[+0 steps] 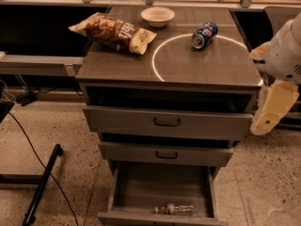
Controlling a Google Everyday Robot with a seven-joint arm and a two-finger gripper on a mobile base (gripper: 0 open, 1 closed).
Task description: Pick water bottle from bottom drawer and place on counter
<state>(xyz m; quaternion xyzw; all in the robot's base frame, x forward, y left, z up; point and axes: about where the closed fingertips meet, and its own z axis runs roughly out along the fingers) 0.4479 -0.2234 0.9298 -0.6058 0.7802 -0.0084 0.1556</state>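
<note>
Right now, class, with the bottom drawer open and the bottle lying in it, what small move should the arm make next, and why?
Probably lower the claw leftward toward the bottom drawer. It hangs off to the right, level with the top drawer, while the water bottle lies on its side near the bottom drawer's front, untouched.

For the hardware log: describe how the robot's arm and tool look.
The arm is a bulky, rounded white shell with short dark slits on its side. The tool, at the right edge beside the cabinet, is pale cream, flat and tapering to a rounded tip. No cables show.
</note>
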